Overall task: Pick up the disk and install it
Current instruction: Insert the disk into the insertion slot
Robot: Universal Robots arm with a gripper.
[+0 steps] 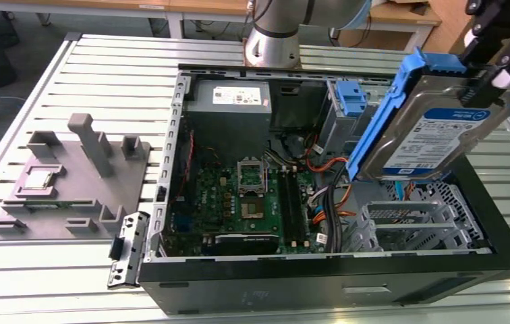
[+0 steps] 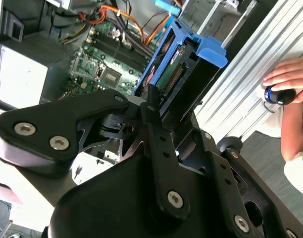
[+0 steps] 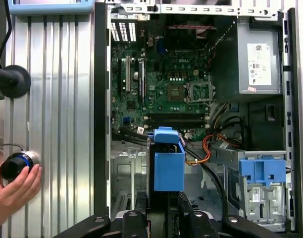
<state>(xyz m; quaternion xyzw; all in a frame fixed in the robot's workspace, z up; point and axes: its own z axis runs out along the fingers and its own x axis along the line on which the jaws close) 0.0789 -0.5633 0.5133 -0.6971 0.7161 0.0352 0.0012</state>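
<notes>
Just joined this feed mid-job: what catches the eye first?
The flat silver hard drive in its blue plastic bracket hangs tilted above the open black computer case, clamped in the black gripper. In the first wrist view, a person's hand rests on a dark blue-ringed knob beside the case.

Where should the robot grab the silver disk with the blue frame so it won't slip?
Probably near one short end, squeezing the two broad flat faces, coming from that end. The disk is thin and flat, so those faces give the pincer a steady hold, and the other end hangs free over the open computer case. It is held roughly that way now.
</notes>
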